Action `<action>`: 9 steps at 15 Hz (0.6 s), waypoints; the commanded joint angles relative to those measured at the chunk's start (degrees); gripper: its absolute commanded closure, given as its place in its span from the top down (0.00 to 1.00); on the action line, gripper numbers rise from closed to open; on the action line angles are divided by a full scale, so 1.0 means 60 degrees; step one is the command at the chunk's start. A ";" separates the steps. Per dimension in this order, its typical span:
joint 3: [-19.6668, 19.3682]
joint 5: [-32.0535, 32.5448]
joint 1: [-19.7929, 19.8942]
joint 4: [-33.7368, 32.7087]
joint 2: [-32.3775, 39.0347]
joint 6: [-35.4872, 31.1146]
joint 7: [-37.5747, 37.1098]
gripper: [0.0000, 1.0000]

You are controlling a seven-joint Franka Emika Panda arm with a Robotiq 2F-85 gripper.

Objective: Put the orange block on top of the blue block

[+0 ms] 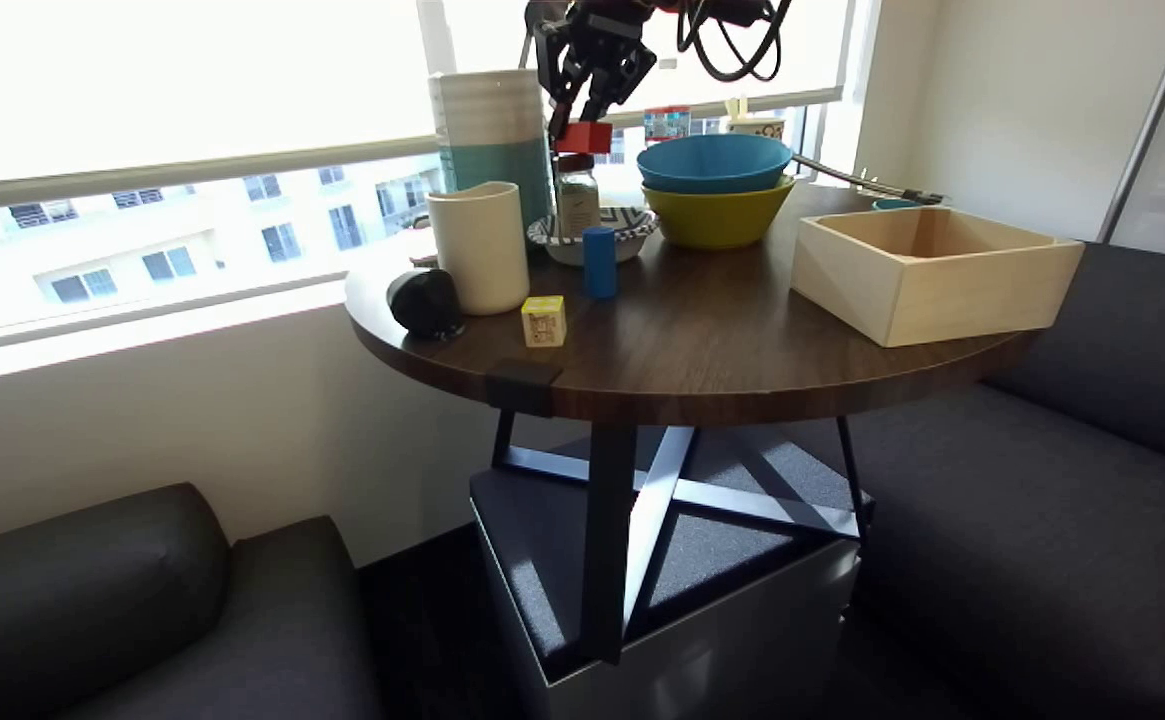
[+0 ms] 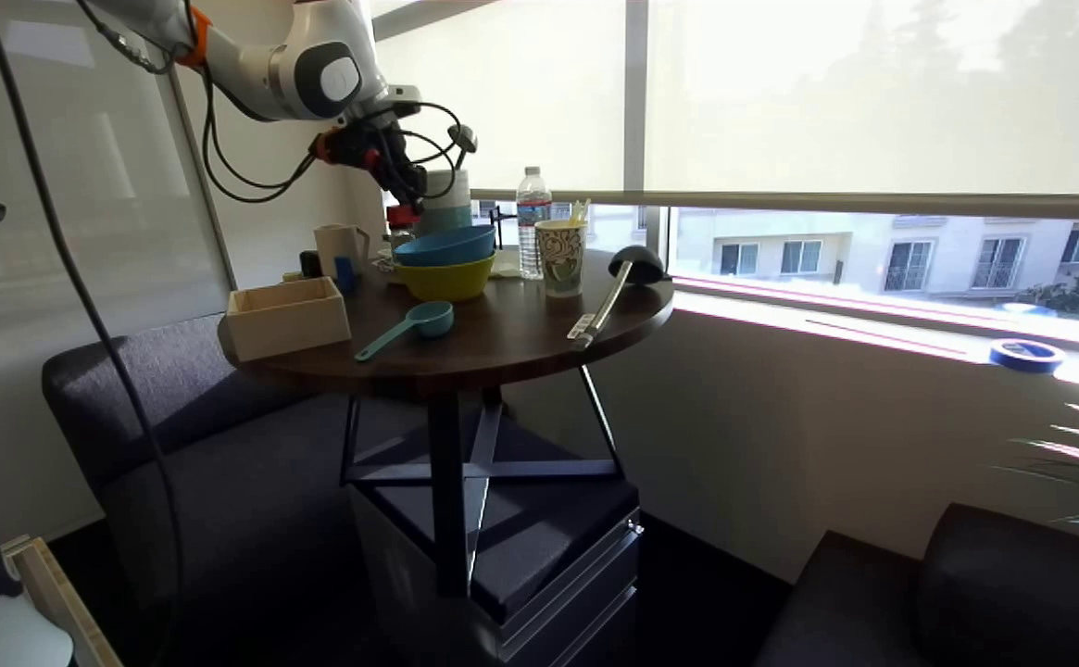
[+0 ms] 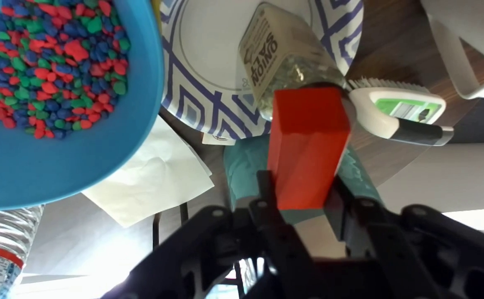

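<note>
The orange block [image 1: 584,138] is held in the air between the fingertips of my gripper [image 1: 572,112], above the jar in the patterned bowl. It also shows in an exterior view [image 2: 401,216] and in the wrist view [image 3: 308,153], where the gripper's fingers [image 3: 300,189] press on both its sides. The blue block [image 1: 599,262] stands upright on the table in front of the patterned bowl, lower than the gripper and nearer the camera in that view. It also shows behind the wooden box in an exterior view [image 2: 345,275]. It is out of the wrist view.
A seasoning jar [image 3: 287,62] stands in the patterned bowl [image 1: 632,232]. A blue bowl [image 1: 717,160] sits in a yellow one. A tall vase [image 1: 492,125], white cup [image 1: 482,245], yellow-tan cube [image 1: 544,322], wooden box [image 1: 982,290] and bottle [image 2: 532,222] stand on the table.
</note>
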State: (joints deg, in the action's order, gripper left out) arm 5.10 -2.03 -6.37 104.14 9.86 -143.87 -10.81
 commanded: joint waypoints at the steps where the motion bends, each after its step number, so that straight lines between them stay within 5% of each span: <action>1: 0.0036 -0.0169 -0.0021 0.0345 -0.0516 -0.0008 0.0065 0.08; 9: 0.0219 -0.0570 -0.0080 0.2173 -0.2346 -0.0189 0.0676 0.08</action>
State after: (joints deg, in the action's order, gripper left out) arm 5.59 -3.30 -6.39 111.14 1.00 -144.16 -9.58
